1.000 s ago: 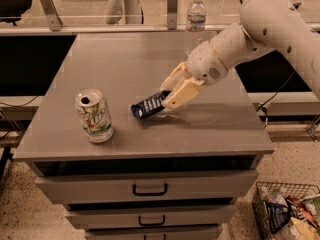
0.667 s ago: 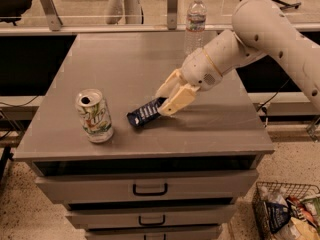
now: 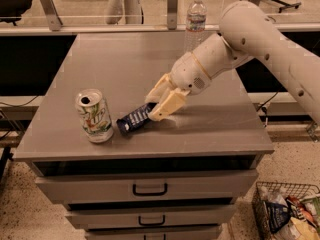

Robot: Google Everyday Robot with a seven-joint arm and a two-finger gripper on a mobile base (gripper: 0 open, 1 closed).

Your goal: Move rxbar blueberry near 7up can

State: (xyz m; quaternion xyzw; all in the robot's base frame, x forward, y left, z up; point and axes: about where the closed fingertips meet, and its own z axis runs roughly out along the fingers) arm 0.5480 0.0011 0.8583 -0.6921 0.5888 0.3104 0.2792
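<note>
7up can (image 3: 94, 115): is standing upright near the front-left corner of the desk (image 3: 125, 59), serving as the target. rxbar blueberry (image 3: 133, 121): is lying just beside the can, toward the front edge. The gripper (image 3: 159, 104) is letting go of its right end, jaws opening around the wrapper, apparently after sliding it closer. water bottle (image 3: 196, 20): is standing at the back edge. Desk is showing grey, with drawers. wire basket (image 3: 285, 204): is sitting on speckled floor.

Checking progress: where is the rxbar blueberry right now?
In the camera view, the rxbar blueberry is at the front centre of the table, just right of the 7up can, its right end between the opening jaws of the gripper.
</note>
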